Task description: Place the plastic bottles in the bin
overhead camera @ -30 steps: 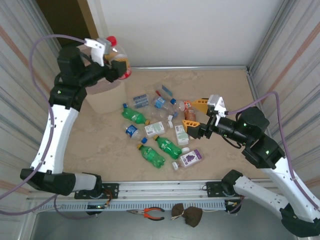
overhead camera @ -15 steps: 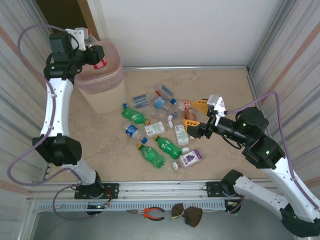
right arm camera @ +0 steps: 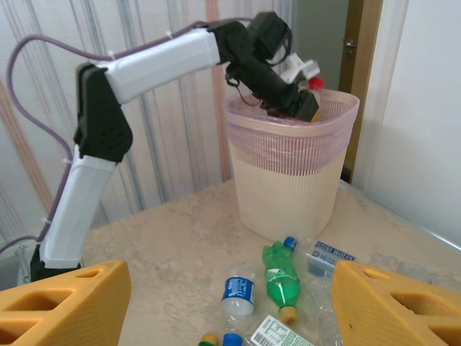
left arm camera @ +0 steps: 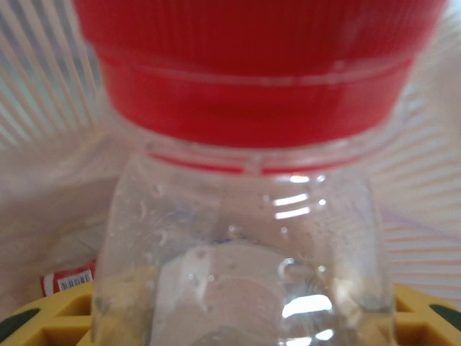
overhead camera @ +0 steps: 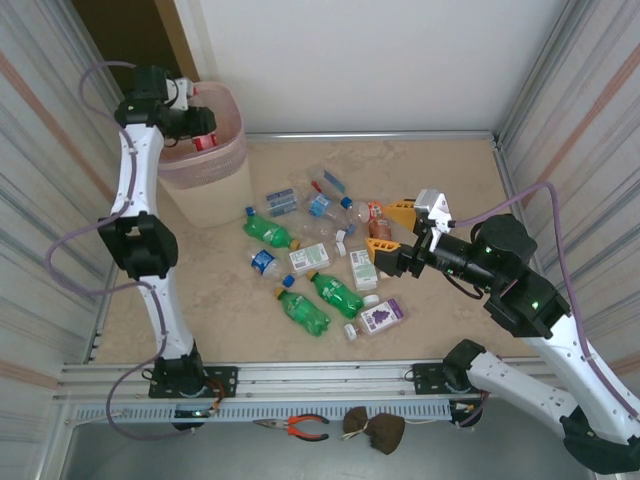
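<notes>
- Within the last second the left tool (overhead camera: 198,128) has swung from above the bin (overhead camera: 210,195) down into its mouth, upper left of the top view
- It stays clenched on the red-capped bottle (left arm camera: 245,216), now inside the rim, so letting go looks due
- Left arm stretched nearly upright; right tool (overhead camera: 390,230) spread wide, unmoved over the remaining plastic bottles (overhead camera: 335,293) mid-counter (overhead camera: 200,290)

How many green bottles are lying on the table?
3. One green bottle lies nearest the bin; a second green bottle and a third green bottle lie side by side nearer the front edge. Others may be hidden inside the bin.
</notes>
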Robot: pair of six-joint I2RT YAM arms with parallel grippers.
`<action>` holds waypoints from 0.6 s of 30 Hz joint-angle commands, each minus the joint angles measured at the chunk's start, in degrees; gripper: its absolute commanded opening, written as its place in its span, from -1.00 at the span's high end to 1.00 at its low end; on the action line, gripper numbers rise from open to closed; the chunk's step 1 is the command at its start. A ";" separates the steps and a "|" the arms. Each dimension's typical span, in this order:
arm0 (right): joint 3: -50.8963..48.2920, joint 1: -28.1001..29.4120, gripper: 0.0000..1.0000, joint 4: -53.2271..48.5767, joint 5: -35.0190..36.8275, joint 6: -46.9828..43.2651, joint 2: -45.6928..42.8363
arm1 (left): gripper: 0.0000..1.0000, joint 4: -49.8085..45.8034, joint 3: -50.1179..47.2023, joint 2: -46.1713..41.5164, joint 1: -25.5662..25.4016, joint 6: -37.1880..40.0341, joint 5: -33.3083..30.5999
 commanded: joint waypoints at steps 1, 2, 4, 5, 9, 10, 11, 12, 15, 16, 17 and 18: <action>-0.26 0.57 -0.46 0.24 1.33 1.33 -0.67 | -0.02 -4.93 1.76 2.44 0.41 -1.69 0.13; -0.34 0.64 -0.46 0.27 1.41 1.23 -0.61 | -0.02 -5.16 1.60 3.08 0.41 -1.79 0.08; -0.29 0.68 -0.46 0.23 1.11 1.14 -0.29 | -0.01 -5.46 0.71 4.30 0.42 -1.93 0.38; -0.34 0.70 -0.46 0.16 1.08 1.08 -0.17 | -0.01 -5.44 0.05 4.68 0.34 -1.97 0.40; -0.50 0.67 -0.46 0.11 1.00 0.86 0.14 | -0.04 -5.24 -2.27 6.34 -0.03 -1.84 0.05; -0.60 0.71 -0.46 0.10 1.00 0.92 0.14 | -0.05 -5.32 -2.63 6.73 -0.13 -1.72 -0.20; -0.65 0.70 -0.46 0.13 1.00 0.95 0.18 | -0.07 -5.57 -2.71 7.31 -0.34 -1.37 -0.52; -0.70 0.69 -0.46 0.05 0.92 1.03 0.10 | -0.08 -5.98 -2.77 8.03 -0.53 -1.11 -0.87; -1.25 0.63 -0.45 -0.03 1.12 1.43 -0.44 | -0.11 -7.11 -2.97 10.05 -0.98 -0.66 -1.50; -1.44 0.64 -0.45 -0.02 1.37 1.50 -0.63 | -0.11 -7.49 -3.05 10.68 -1.07 -0.61 -1.82; -1.73 0.71 -0.45 0.04 1.47 1.56 -0.89 | -0.12 -7.84 -3.19 11.45 -1.26 -0.33 -2.22; -1.83 0.71 -0.45 -0.01 1.64 1.63 -1.03 | -0.13 -8.13 -3.55 12.02 -1.47 0.07 -2.63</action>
